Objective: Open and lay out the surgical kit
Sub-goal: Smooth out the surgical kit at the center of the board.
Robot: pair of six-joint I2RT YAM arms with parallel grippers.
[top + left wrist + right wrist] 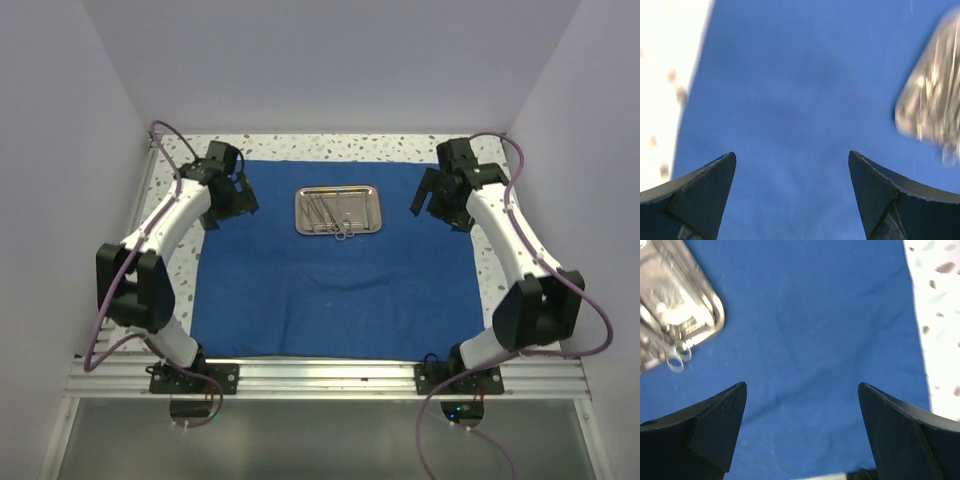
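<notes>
The royal-blue cloth (330,290) lies spread flat as a large rectangle over the table. The shiny steel tray (339,211) sits on its far middle, with slim silver instruments (335,212) lying inside it. My left gripper (232,199) hovers over the cloth's far left part, open and empty; its view shows blue cloth (790,100) and the tray (932,100) at the right edge. My right gripper (432,197) hovers over the far right part, open and empty; its view shows the tray (675,310) at upper left with instrument ring handles (677,356) over its rim.
The speckled white tabletop (330,147) shows beyond the cloth at the back and along both sides. Plain walls close in the left, back and right. An aluminium rail (330,375) with both arm bases runs along the near edge.
</notes>
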